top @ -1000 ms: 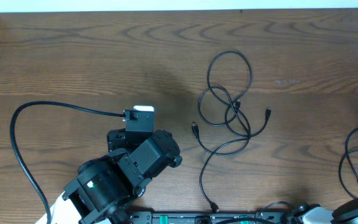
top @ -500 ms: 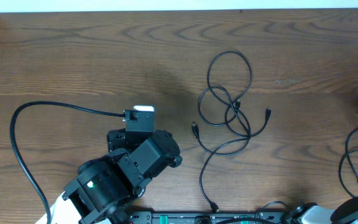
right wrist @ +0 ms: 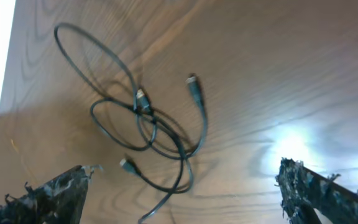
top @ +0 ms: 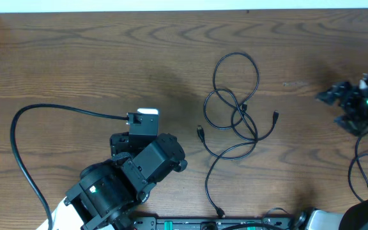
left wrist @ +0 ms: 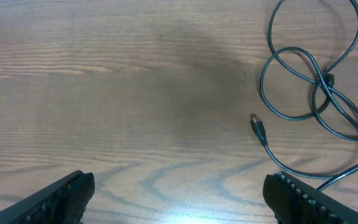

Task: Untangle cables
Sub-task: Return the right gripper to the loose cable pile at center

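Seen from overhead, the cables [top: 235, 121] lie as overlapping loops right of the middle of the table [top: 75, 57], with one tail running to the near edge. The left wrist view crops their right side. The right wrist view frames all the loops at a tilt. The left end effector [left wrist: 179, 183] is spread wide and empty above bare wood. The right end effector [right wrist: 185, 171] is also spread, holds nothing, and is apart from the cables.
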